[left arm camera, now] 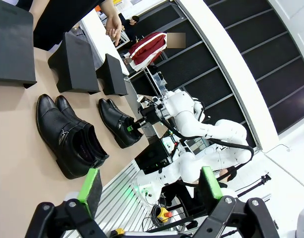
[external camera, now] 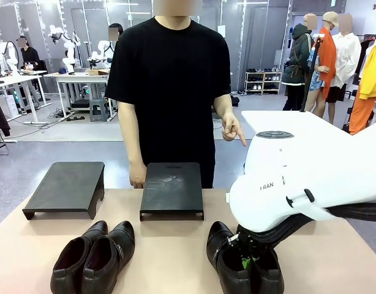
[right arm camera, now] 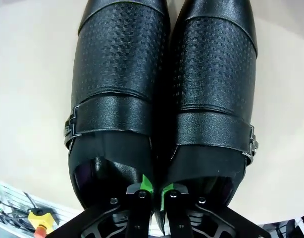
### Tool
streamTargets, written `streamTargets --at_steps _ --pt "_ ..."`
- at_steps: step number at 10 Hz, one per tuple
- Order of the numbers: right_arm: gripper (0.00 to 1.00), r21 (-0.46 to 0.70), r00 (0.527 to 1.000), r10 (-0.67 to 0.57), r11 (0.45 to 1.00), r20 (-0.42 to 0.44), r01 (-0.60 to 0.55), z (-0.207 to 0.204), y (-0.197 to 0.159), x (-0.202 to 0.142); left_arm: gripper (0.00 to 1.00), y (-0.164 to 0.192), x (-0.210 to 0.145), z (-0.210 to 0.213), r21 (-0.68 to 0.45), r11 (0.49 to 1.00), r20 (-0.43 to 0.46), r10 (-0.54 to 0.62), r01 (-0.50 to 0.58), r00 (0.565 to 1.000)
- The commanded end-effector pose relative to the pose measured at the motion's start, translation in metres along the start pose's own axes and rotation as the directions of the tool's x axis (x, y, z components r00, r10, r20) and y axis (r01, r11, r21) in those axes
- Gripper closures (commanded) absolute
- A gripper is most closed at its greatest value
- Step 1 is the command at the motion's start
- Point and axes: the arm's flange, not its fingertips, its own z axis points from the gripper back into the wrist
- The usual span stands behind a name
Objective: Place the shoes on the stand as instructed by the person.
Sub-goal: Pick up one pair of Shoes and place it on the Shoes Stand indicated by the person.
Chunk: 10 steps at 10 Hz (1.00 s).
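Observation:
Two pairs of black leather shoes stand on the tan table's near side. Over the right pair [external camera: 220, 245] my right gripper [external camera: 245, 260] reaches down from above. In the right wrist view its green pads [right arm camera: 146, 183] pinch the two touching inner collars of that pair [right arm camera: 122, 74], so the right gripper [right arm camera: 155, 191] is shut on it. The left pair [external camera: 93, 257] stands free. My left gripper [left arm camera: 149, 182] hangs open and holds nothing, well apart from the left pair [left arm camera: 68, 136] and the right pair [left arm camera: 115, 119]. The person [external camera: 169, 79] stands at the far side, one hand [external camera: 233, 130] pointing downward.
Black stands sit along the far half of the table: a left stand [external camera: 68, 184] and a middle stand [external camera: 172, 187]. The left wrist view shows three stands in a row [left arm camera: 75, 62]. My white right arm [external camera: 298, 177] covers the table's right part. The person's other hand [external camera: 137, 177] rests by the middle stand.

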Motion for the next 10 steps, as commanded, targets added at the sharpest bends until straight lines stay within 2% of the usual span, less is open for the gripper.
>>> streamTargets --at_steps 1,4,5,8,10 --pt "1.0 -0.003 0.998 -0.007 1.0 0.055 0.007 0.041 -0.006 -0.005 0.0 -0.001 0.0 0.001 -0.015 1.0 0.003 -0.013 0.013 1.0" --pt "1.0 -0.065 0.987 0.121 0.991 0.103 -0.115 0.132 -0.025 -0.021 0.0 -0.001 0.0 0.001 -0.015 1.0 0.003 -0.013 0.013 1.0" --pt "1.0 -0.064 0.985 0.126 0.991 0.118 -0.12 0.154 -0.04 -0.024 0.0 -0.001 0.0 0.001 -0.015 1.0 0.003 -0.013 0.013 1.0" --pt "1.0 -0.004 0.98 0.072 0.997 0.185 -0.073 0.187 -0.074 -0.029 0.0 -0.001 0.0 0.001 -0.015 1.0 0.003 -0.013 0.013 1.0" --pt "1.0 -0.001 0.98 0.06 0.998 0.188 -0.061 0.186 -0.078 -0.037 0.0 -0.001 0.0 0.001 -0.015 1.0 0.003 -0.013 0.013 1.0"
